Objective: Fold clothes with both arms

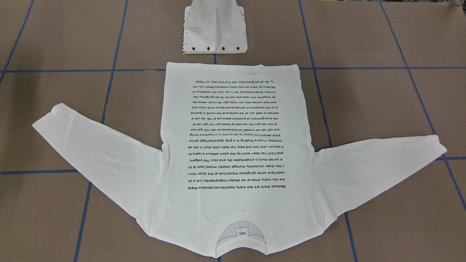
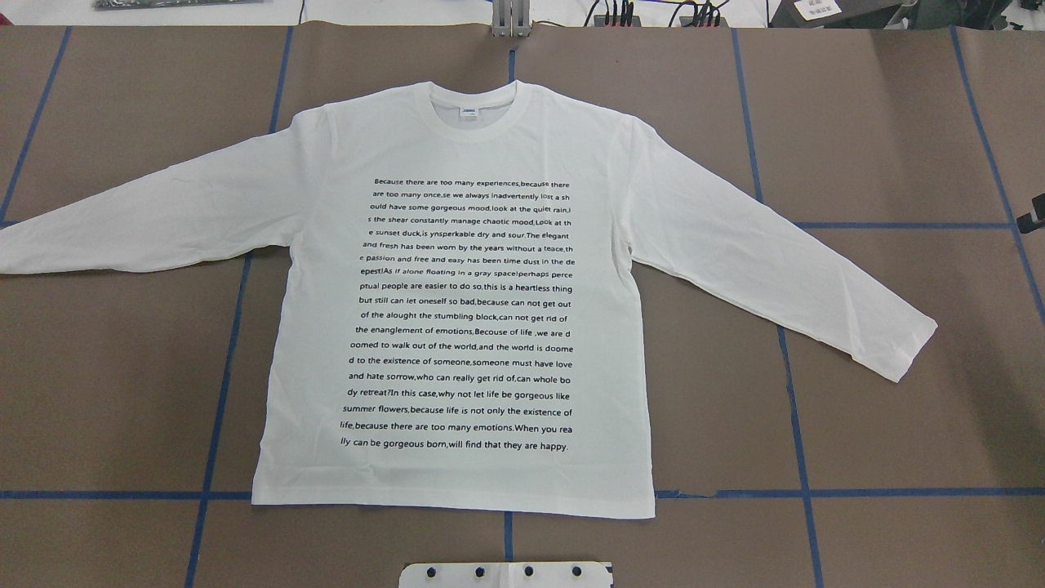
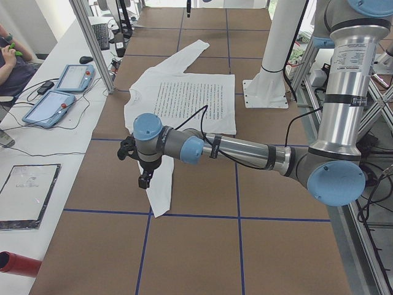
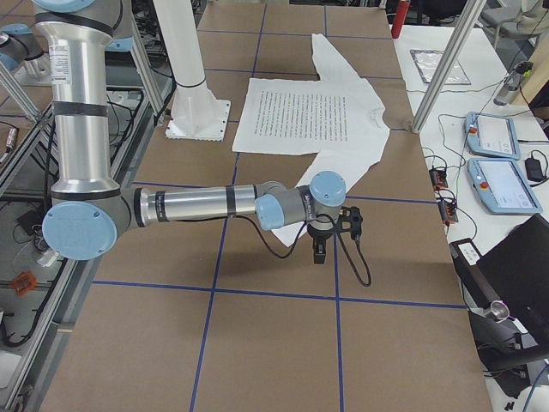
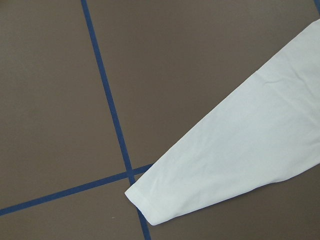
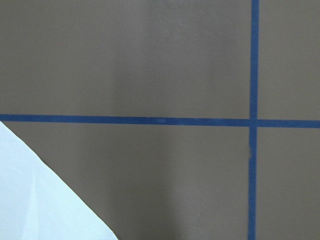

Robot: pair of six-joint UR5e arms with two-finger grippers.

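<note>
The shirt [image 2: 457, 327] lies flat and text side up in the middle of the table [image 2: 898, 122], collar away from the robot and hem close to the pedestal [image 1: 214, 31], with both sleeves spread out to the sides. The left gripper [image 3: 145, 179] hangs over the end of the sleeve on its side. The right gripper [image 4: 319, 251] hangs near the end of the other, and I cannot tell whether either one's fingers are spread or pressed together.
</note>
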